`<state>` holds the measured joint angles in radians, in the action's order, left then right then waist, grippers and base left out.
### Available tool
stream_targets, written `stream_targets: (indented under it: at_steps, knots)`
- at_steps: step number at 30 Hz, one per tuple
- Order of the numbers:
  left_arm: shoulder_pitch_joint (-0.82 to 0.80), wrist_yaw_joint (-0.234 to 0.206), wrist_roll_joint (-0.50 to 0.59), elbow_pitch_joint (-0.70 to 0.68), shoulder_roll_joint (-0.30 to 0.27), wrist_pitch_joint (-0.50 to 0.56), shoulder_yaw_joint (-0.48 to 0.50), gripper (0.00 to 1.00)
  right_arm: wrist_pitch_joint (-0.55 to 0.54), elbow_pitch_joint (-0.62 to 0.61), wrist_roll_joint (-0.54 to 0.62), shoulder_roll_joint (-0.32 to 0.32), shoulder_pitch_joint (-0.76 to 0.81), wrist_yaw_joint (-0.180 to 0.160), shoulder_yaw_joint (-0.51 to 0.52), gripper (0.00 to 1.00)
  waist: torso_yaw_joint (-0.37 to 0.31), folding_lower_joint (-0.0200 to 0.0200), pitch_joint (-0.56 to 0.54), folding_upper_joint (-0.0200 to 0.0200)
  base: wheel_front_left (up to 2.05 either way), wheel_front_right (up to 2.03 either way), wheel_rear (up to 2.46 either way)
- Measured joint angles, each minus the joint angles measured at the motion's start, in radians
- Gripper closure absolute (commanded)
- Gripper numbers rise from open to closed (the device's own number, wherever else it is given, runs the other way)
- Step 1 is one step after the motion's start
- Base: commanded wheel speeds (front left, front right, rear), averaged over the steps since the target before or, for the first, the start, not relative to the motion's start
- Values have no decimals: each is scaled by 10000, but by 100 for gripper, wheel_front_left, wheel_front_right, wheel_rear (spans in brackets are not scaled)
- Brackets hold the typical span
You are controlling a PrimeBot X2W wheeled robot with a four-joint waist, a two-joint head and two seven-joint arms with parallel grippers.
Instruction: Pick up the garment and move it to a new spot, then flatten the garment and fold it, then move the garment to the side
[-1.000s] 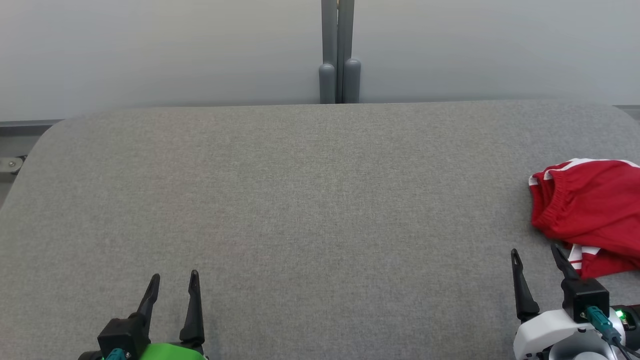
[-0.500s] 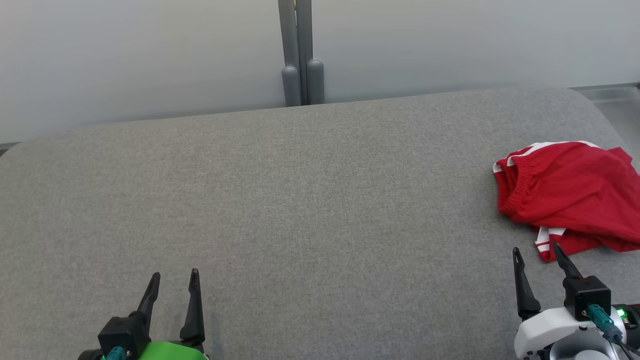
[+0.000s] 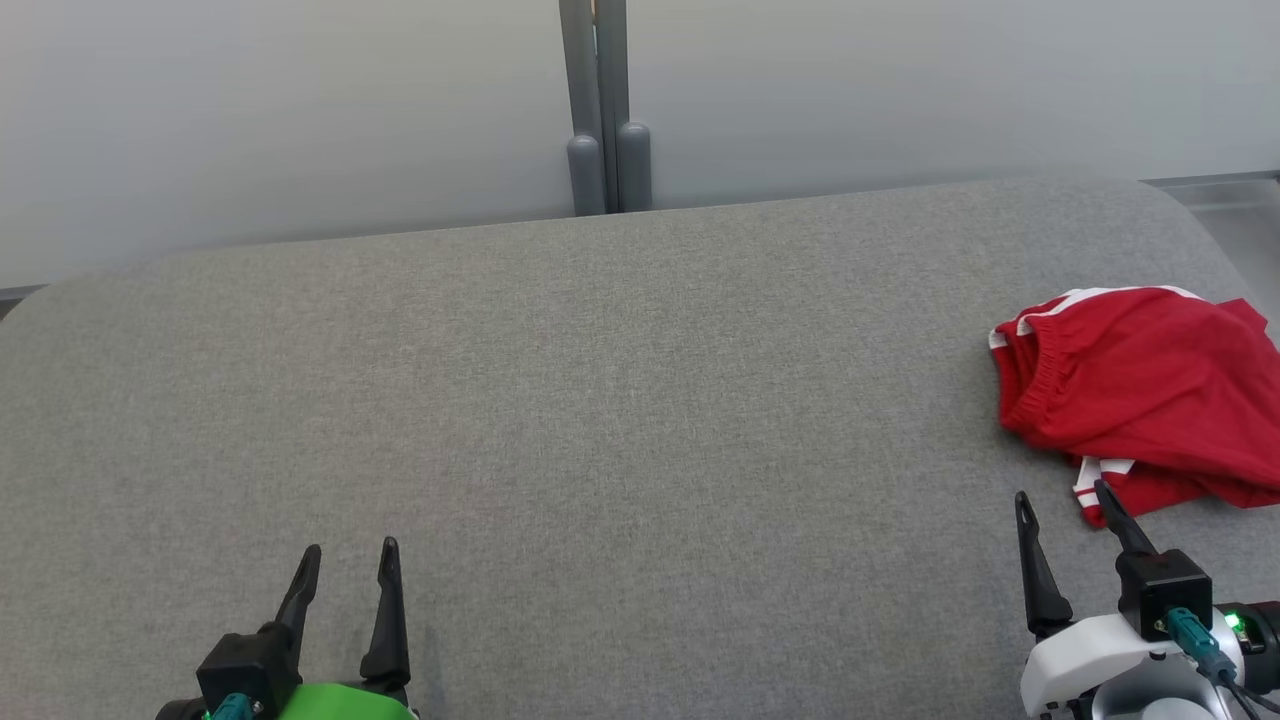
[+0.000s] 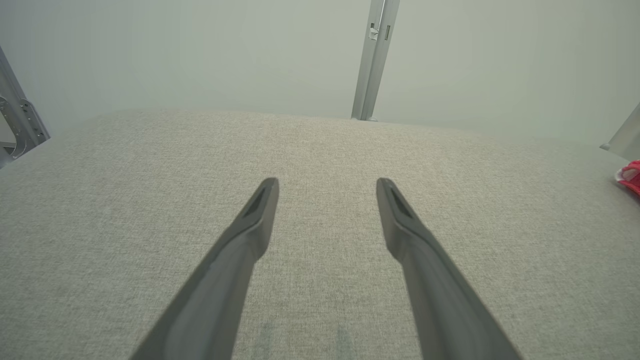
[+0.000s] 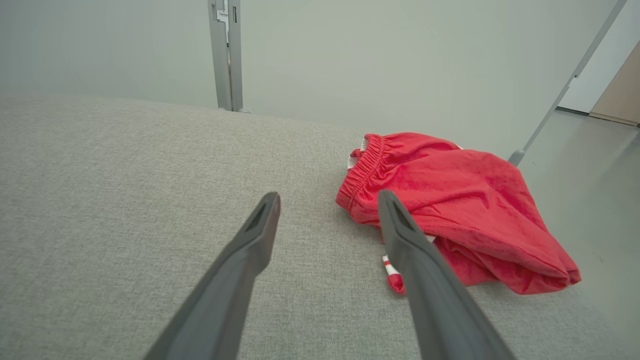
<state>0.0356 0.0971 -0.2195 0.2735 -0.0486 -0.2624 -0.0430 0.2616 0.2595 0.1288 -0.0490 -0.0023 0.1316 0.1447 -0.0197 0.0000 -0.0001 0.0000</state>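
1. Crumpled red shorts (image 3: 1150, 390) lie at the right edge of the head view, near the grey table (image 3: 600, 400) corner
2. Both empty, fingers apart: right gripper (image 3: 1062, 492) lower right, beside the shorts; left gripper (image 3: 350, 546) lower left
3. Risk: pinching a single layer, so the shorts drag or slip off the edge

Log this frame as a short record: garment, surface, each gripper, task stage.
garment: red shorts with white trim and an elastic waistband, crumpled, at the table's right end
surface: grey fabric-covered table
left gripper: open, empty, over bare fabric, far from the shorts
right gripper: open, empty, at the shorts' near edge; contact unclear
task stage: pick-up not yet done, shorts not flattened or folded
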Motion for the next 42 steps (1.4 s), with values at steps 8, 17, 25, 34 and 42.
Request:
stream_targets:
  at_steps: [8,17,25,34,42]
  knots:
    - [-1,-2,-4,29,0,0,6,0,0,-42,88,-2,12,0,-17,0,47,0,-3,0,0,0,0]
    - [53,-19,-69,46,0,0,-15,0,0,-21,163,-2,77,-2,-59,0,50,0,-106,0,0,0,0]
    - [32,-17,-65,38,0,0,-2,0,0,-23,163,-2,105,-2,-63,0,81,0,-64,0,0,0,0]
    - [33,-15,-67,92,0,0,-29,0,0,6,178,-2,116,0,-88,0,126,0,-137,0,0,0,0]
    - [33,-15,-63,86,0,0,0,0,0,4,178,-2,137,-2,-88,0,171,0,-125,0,0,0,0]
